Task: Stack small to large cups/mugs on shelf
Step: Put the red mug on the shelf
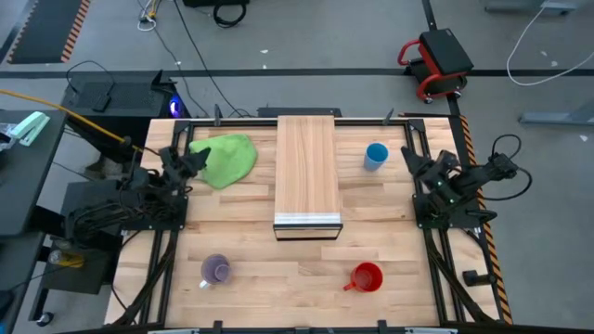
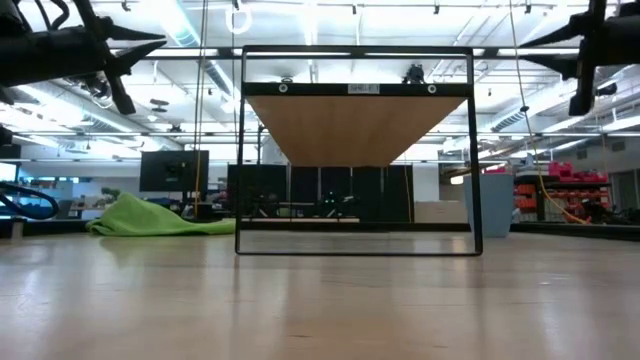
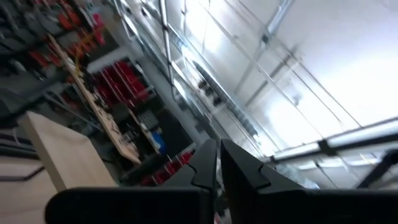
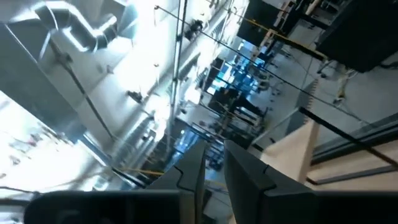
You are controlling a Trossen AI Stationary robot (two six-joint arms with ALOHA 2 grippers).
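Note:
The shelf (image 1: pixel 307 174) is a long light-wood block with a silvery front edge, standing raised at the table's middle; it also shows in the low view (image 2: pixel 357 120). A light-blue cup (image 1: pixel 375 155) stands upright right of it, toward the far side. A pale purple mug (image 1: pixel 216 270) stands at the near left and a red mug (image 1: pixel 367 276) with a handle at the near right. My left gripper (image 1: pixel 200 160) is held above the table's left edge, shut and empty, tipped upward. My right gripper (image 1: pixel 409 154) is held above the right edge, slightly open and empty, near the light-blue cup.
A green cloth (image 1: pixel 225 158) lies crumpled at the far left, just beside my left gripper; it also shows in the low view (image 2: pixel 150 218). Bare wooden tabletop (image 1: pixel 288 278) stretches between the two near mugs, in front of the shelf.

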